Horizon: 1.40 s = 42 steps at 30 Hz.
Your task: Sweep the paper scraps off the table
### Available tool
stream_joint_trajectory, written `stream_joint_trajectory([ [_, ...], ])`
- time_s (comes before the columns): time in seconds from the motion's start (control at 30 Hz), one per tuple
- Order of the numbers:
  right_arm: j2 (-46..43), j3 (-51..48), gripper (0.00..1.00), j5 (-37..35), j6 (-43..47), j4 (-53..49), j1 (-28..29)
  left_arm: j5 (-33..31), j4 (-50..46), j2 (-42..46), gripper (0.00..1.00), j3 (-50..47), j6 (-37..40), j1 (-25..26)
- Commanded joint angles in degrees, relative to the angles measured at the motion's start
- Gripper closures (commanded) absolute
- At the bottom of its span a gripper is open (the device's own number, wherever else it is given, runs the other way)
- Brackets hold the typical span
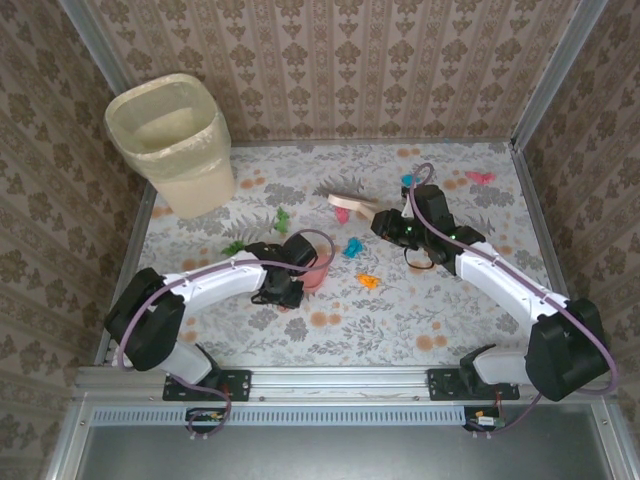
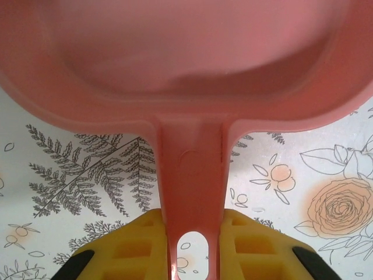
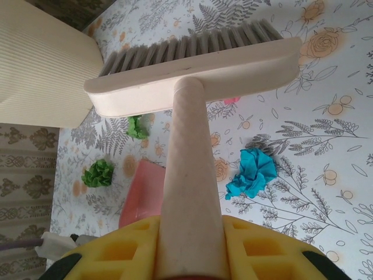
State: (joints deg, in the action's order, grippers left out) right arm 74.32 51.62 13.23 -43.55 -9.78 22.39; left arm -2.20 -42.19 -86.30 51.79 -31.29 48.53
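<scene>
Brown walls (image 1: pixel 350 60) with a curly pattern stand around a worktop (image 1: pixel 400 320) covered in white cloth with grey ferns and orange dots. A cream bin (image 1: pixel 175 140) sits in the far left corner. The left fingers (image 2: pixel 192 251) are pressed together on the handle of a pink dustpan (image 2: pixel 192 58), which sits near the middle of the worktop. The right fingers (image 3: pixel 189 245) are pinching the handle of a cream brush (image 3: pixel 192 70), with its bristles pointing toward the back wall. The paper scraps (image 1: pixel 352 247) lie spread out on the cloth. A blue scrap (image 3: pixel 252 172) and an orange scrap (image 1: pixel 368 281) are between the two arms, near the dustpan. Two green scraps (image 3: pixel 98 173) lie on the bin side of the dustpan. A pink scrap (image 1: pixel 480 178) is far off by the right wall. None of them looks to be in the dustpan yet. I think a few things could go wrong. The scraps look very light, so a fast push with the brush could flick them past the dustpan or off the edge. I cannot tell if the front of the dustpan lies flat on the cloth; if it does not, scraps could slip under it. The two arms are close, so they might bump when the brush comes toward the dustpan.
</scene>
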Motion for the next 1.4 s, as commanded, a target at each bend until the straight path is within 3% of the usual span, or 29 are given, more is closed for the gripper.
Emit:
stream_joint_trajectory([
  [0.0,-2.6,-1.0,1.00,-1.8,1.6,-0.4,-0.2,0.9,1.8,-1.7,0.97,0.2,0.7,-0.6],
  [0.33,-4.1,-2.9,1.00,-2.9,2.8,-0.1,-0.2,-1.1,3.0,0.5,0.53,-1.4,0.9,0.8],
  [0.63,-6.4,-5.4,1.00,-4.4,4.7,0.9,-0.4,-12.3,7.1,6.3,0.30,-4.3,-1.2,9.6],
  [0.9,-7.7,-7.9,1.00,-5.2,6.0,3.5,-0.5,-21.3,13.4,12.2,0.27,-14.1,-7.3,15.9],
  [1.17,-6.3,-8.9,1.00,-4.2,7.7,6.9,-0.5,-22.7,26.7,16.5,0.28,-23.7,-9.0,16.7],
  [1.27,-6.1,-9.0,1.00,-4.0,8.0,7.5,-0.5,-22.9,29.6,16.8,0.31,-25.3,-8.2,16.5],
  [1.37,-6.0,-9.2,1.00,-3.8,8.2,8.0,-0.5,-22.7,31.2,16.9,0.42,-26.2,-7.5,16.3],
])
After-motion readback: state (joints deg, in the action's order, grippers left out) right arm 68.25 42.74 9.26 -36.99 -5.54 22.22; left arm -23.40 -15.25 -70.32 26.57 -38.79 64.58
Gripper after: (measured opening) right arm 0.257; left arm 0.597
